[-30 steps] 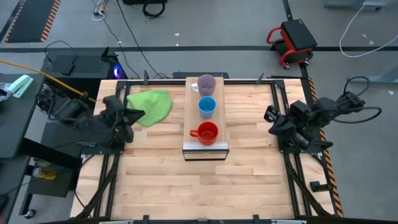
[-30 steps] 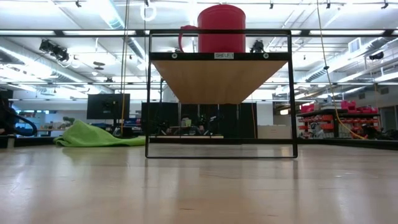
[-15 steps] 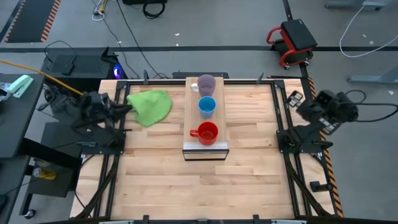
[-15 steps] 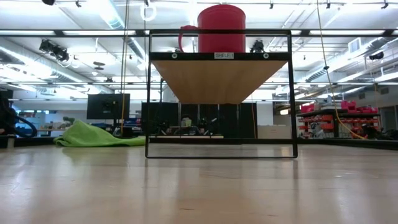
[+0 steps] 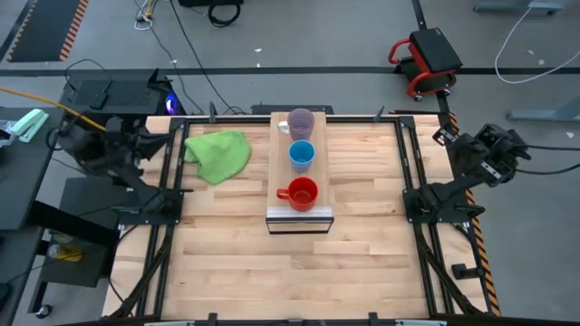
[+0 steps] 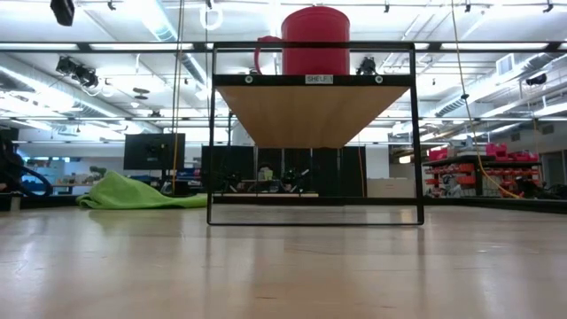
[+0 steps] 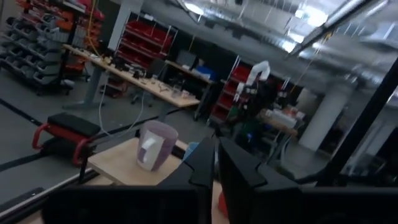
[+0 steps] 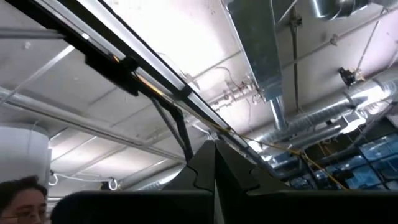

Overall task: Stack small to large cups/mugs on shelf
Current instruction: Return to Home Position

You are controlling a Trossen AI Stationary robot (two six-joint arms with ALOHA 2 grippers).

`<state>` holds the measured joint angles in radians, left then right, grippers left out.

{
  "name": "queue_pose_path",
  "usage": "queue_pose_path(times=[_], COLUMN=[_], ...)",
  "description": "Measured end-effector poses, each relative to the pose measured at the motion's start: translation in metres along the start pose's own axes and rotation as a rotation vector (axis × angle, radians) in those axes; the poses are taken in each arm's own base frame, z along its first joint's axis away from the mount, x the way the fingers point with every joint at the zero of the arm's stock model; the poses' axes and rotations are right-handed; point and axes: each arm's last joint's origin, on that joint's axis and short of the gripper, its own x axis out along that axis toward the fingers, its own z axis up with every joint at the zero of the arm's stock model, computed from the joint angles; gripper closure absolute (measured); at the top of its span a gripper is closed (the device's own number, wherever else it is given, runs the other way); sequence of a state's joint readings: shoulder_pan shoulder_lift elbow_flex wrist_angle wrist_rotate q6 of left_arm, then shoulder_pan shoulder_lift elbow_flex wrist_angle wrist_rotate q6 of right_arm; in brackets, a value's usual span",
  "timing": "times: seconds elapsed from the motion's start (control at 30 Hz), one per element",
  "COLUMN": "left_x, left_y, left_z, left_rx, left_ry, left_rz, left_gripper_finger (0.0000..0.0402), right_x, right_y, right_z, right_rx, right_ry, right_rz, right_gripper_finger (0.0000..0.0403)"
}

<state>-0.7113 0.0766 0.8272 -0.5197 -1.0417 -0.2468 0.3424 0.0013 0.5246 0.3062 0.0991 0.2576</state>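
Three vessels stand in a row on the wooden shelf (image 5: 275,195) at the table's middle: the purple-grey mug (image 5: 300,122) at the far end, the blue cup (image 5: 302,155) in the middle, the red mug (image 5: 302,193) at the near end. The low view shows only the red mug (image 6: 314,40) on the shelf (image 6: 314,80). My left gripper (image 5: 145,138) is shut and empty over the table's left edge; its wrist view shows its fingertips (image 7: 216,163) pointing toward the purple-grey mug (image 7: 154,144). My right gripper (image 5: 450,138) is shut and empty beyond the right edge, and points up at the ceiling (image 8: 214,165).
A crumpled green cloth (image 5: 218,154) lies on the table left of the shelf's far end and also shows in the low view (image 6: 142,190). The dark frame rails (image 5: 412,163) run along the table's sides. A person's head (image 8: 18,186) shows in the right wrist view.
Both arms have drawn back from the table. My left gripper has gone from beside the green cloth back to the left edge. My right gripper has gone out past the right edge and toward the far side, tipping upward. The cups and the cloth have kept still.
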Motion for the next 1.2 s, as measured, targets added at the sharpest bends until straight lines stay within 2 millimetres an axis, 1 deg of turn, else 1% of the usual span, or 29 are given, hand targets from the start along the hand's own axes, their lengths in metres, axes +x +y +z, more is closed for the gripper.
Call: queue_pose_path(times=[0.07, 0.13, 0.23, 0.3, 0.43, 0.5, 0.57, 0.63, 0.73, 0.83, 0.9, 1.0, 1.2], left_x=[-0.006, -0.01, -0.011, -0.013, -0.012, -0.009, -0.004, 0.001, 0.008, 0.012, 0.014, 0.016, 0.022], left_y=[0.009, 0.015, 0.017, 0.016, 0.012, 0.006, -0.001, -0.007, -0.014, -0.019, -0.02, -0.022, -0.025], left_z=[0.003, 0.004, 0.007, 0.012, 0.008, -0.001, -0.015, -0.027, -0.046, -0.061, -0.067, -0.078, -0.104], left_rx=[-0.03, -0.031, 0.0, -0.007, -0.005, -0.011, -0.017, -0.019, -0.021, -0.011, -0.011, -0.018, -0.052], left_ry=[-0.02, -0.031, -0.028, -0.034, -0.006, 0.022, 0.037, 0.03, 0.027, 0.027, 0.023, 0.031, 0.043], left_rz=[-0.011, -0.021, -0.034, -0.082, -0.204, -0.269, -0.304, -0.307, -0.328, -0.341, -0.341, -0.34, -0.346], left_gripper_finger=[0.0371, 0.0368, 0.0363, 0.0362, 0.0362, 0.0365, 0.0368, 0.037, 0.0371, 0.0368, 0.0365, 0.0361, 0.0367], right_x=[0.0, 0.0, 0.0, 0.0, 0.0, 0.001, 0.001, -0.001, -0.011, -0.024, -0.03, -0.034, -0.037], right_y=[0.0, 0.001, 0.002, 0.003, 0.004, 0.002, -0.002, -0.008, -0.015, -0.021, -0.023, -0.027, -0.029], right_z=[-0.001, 0.003, 0.009, 0.013, 0.015, 0.007, -0.009, -0.029, -0.057, -0.079, -0.087, -0.098, -0.104], right_rx=[-0.007, -0.005, -0.007, -0.012, -0.015, 0.003, 0.03, 0.038, 0.053, 0.069, 0.072, 0.088, 0.109], right_ry=[0.018, 0.006, -0.01, -0.018, -0.027, -0.005, 0.002, -0.022, -0.09, -0.127, -0.141, -0.103, -0.082], right_rz=[-0.01, -0.006, 0.0, 0.008, 0.012, 0.008, 0.007, 0.014, 0.076, 0.128, 0.132, 0.124, 0.118], right_gripper_finger=[0.039, 0.039, 0.039, 0.0389, 0.039, 0.039, 0.039, 0.0389, 0.0389, 0.0388, 0.0388, 0.0388, 0.0388])
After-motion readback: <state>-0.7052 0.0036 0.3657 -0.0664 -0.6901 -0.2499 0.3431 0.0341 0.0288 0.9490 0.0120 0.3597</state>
